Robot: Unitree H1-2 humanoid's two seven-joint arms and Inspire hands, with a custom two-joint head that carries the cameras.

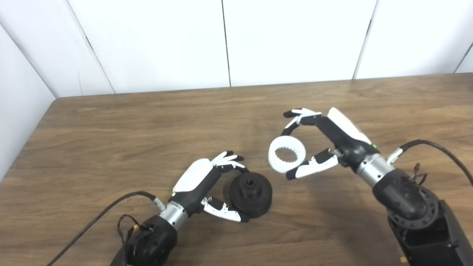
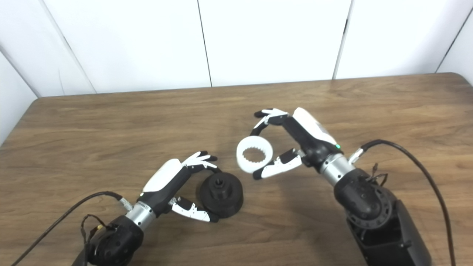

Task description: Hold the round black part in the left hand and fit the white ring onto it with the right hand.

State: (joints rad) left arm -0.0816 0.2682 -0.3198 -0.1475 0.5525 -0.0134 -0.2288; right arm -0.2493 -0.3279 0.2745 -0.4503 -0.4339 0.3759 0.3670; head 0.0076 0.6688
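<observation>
White ring (image 1: 286, 154) held above table (image 1: 111, 140) by right hand (image 1: 325, 142).

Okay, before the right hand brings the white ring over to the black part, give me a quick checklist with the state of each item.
1. Left hand shut on round black part: ok, fingers and thumb wrap its sides.
2. Right hand shut on white ring: ok, held between thumb and fingers.
3. Ring lifted off the table: ok, its shadow falls apart from it.
4. Ring lined up over the black part: not ok, it sits up and to the right of it.
5. Black part's top uncovered: ok.
6. Ring teeth matching the part: cannot tell.
</observation>
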